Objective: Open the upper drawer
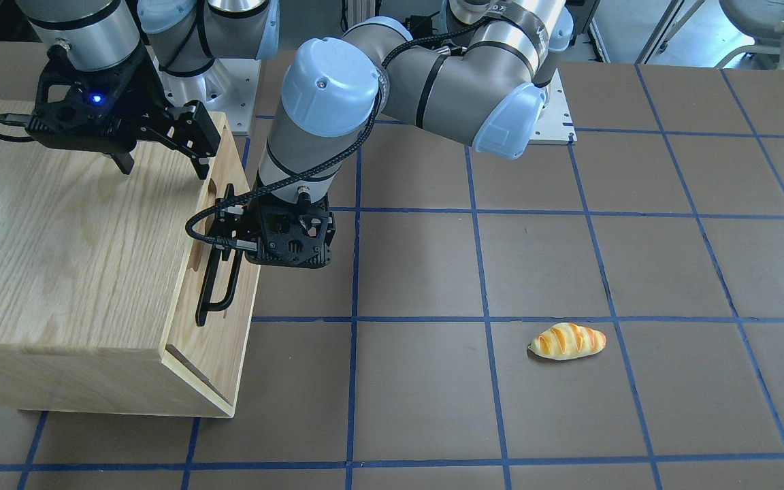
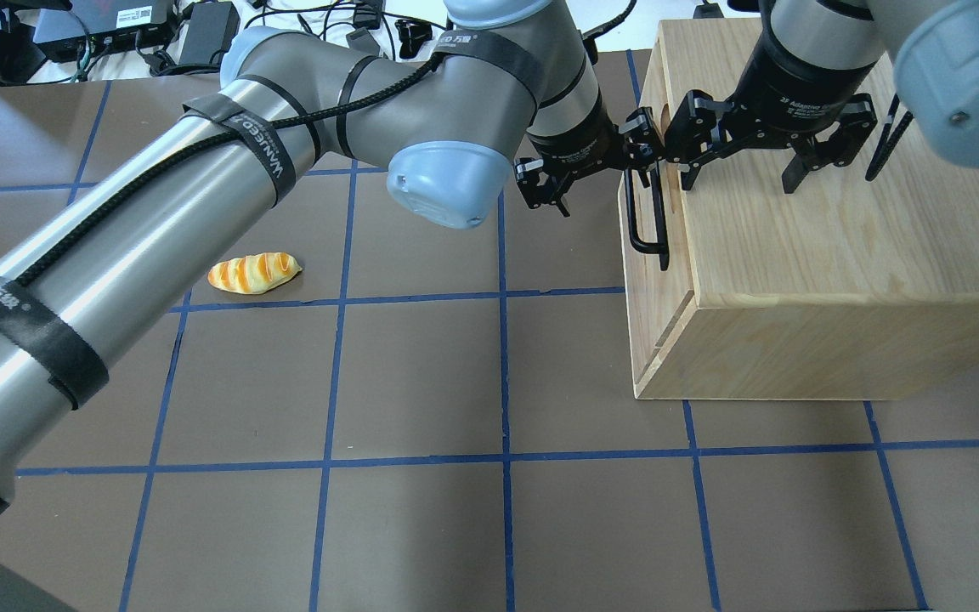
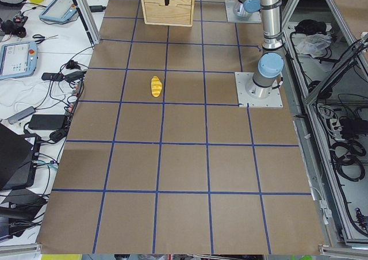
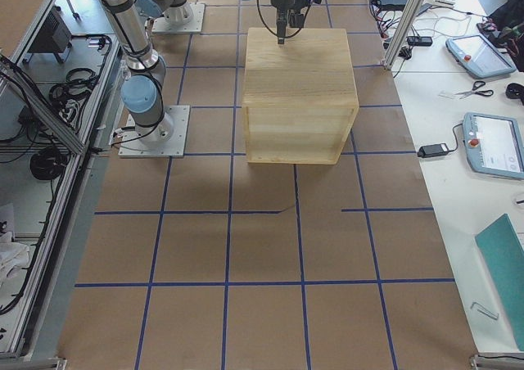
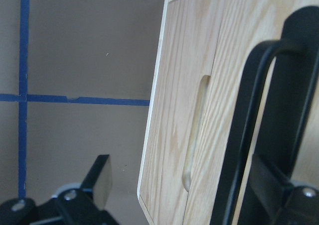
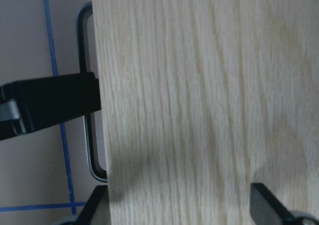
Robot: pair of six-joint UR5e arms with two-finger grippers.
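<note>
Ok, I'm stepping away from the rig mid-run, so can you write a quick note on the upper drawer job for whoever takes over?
Left gripper: open, fingers on either side of the handle, not closed on it.
Right gripper: open, over the cabinet top at its front edge; I cannot tell whether it touches the wood.
Upper drawer: looks shut.
Done: left gripper is at the handle.
Left: close on the bar and pull the drawer out.
</note>
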